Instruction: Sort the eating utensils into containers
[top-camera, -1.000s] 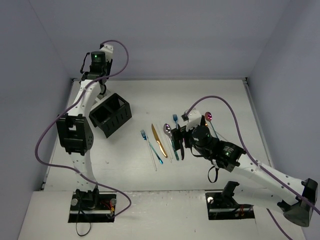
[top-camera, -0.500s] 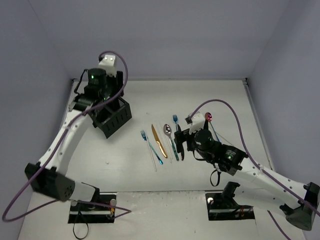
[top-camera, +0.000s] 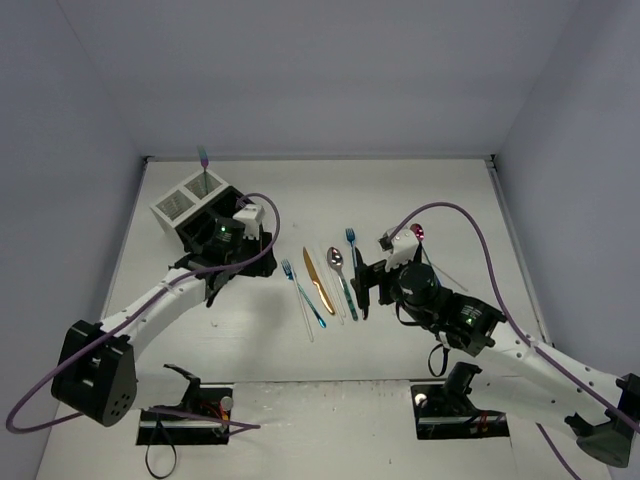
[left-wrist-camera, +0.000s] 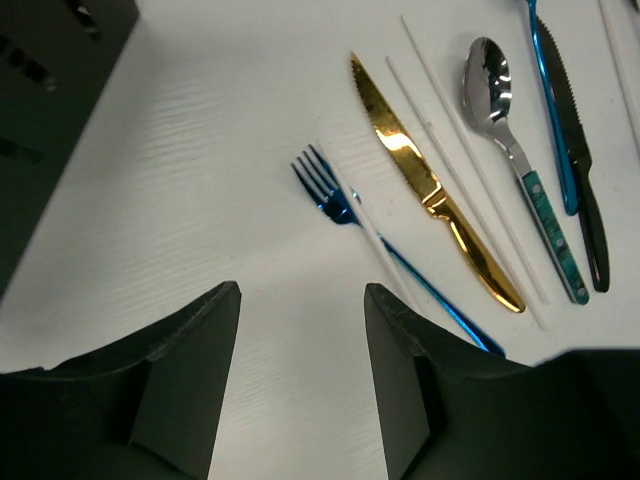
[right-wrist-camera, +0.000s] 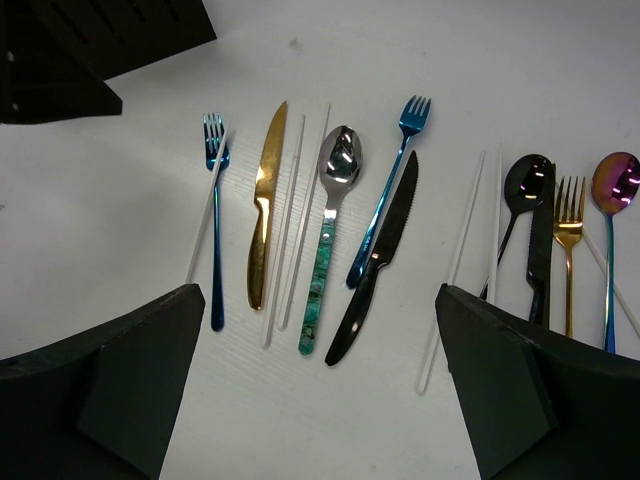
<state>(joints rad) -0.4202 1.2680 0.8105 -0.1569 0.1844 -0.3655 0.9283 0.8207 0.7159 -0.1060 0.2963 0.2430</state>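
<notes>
Left jaws parted, empty; right jaws spread wide.

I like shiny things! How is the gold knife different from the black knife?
The gold knife is bright yellow and mirror-shiny; the black knife is dark. In the right wrist view the gold knife lies nearly straight, while the black knife slants. The gold knife sits left of the silver spoon, the black knife right of it. Both lie flat on the table, blades pointing the same way.

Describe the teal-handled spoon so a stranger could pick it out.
On the white table, find the row of cutlery near its middle. The spoon lies between the gold knife and a blue fork. It alone pairs a silver bowl with a marbled teal handle.
</notes>
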